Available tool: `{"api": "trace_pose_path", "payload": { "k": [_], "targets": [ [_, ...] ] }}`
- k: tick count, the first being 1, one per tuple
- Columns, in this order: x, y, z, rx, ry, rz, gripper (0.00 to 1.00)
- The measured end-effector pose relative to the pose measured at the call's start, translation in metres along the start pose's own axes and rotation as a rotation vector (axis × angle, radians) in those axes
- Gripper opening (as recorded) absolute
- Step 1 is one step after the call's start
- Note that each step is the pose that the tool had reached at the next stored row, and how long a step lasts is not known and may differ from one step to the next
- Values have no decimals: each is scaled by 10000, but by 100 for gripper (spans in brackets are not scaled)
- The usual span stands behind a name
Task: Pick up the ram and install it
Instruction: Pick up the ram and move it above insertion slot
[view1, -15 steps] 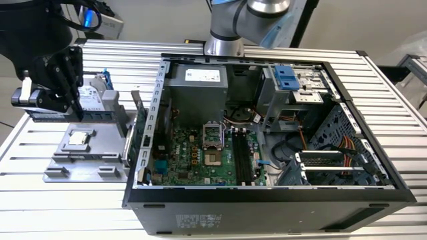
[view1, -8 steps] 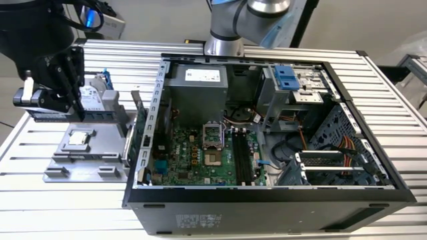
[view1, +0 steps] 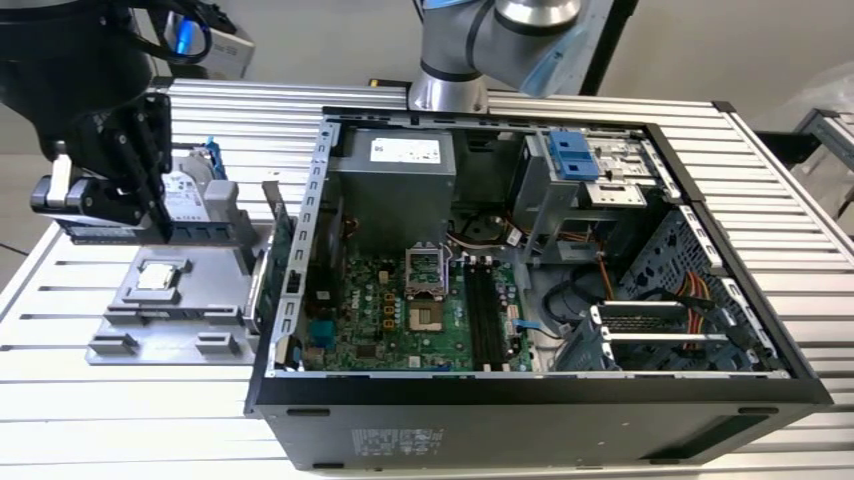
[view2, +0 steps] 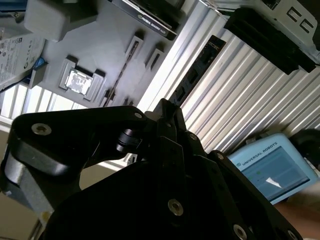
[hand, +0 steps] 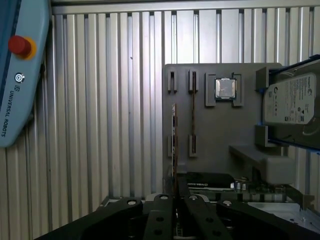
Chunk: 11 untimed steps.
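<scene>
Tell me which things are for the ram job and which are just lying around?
For the job: the ram, gripped by the end effector; the open computer case.
Just lying about: the processor chip; the hard drive; the blue control tablet.

The case lies open on top, so the motherboard can be reached from above. It is hemmed in by the power supply, drive cage and cables. The fixture sits just beside the case wall, and a graphics card stands tall on it.
</scene>
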<state>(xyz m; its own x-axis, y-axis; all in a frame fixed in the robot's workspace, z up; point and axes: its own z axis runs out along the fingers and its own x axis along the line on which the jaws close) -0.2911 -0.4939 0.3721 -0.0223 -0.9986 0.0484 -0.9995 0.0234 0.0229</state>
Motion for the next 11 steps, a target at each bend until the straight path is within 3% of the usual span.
{"api": "trace_pose_path", "payload": {
  "k": [11],
  "targets": [
    [-1,-48,-1,0,0,0,0]
  ]
}}
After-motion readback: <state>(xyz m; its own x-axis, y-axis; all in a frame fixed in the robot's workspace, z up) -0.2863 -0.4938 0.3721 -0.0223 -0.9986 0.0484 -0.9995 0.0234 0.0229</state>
